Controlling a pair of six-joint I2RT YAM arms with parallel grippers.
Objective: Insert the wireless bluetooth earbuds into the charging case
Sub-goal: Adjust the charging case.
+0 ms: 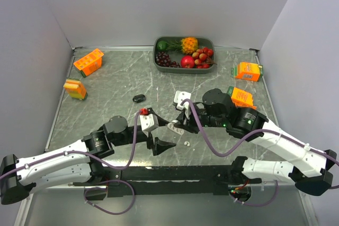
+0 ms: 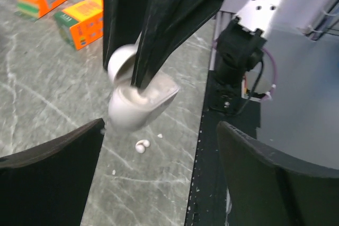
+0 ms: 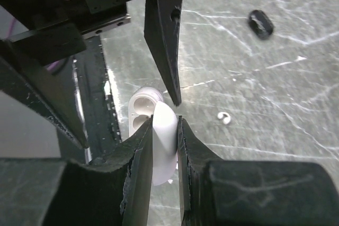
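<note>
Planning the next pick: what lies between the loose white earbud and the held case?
Only bare table between white earbud and charging case, seen in left wrist view.

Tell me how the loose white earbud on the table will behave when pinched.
The white earbud looks tiny, rounded and glossy, so it will probably slip from a pinch. It lies on the smooth table, so a nudge likely slides or rolls it.
</note>
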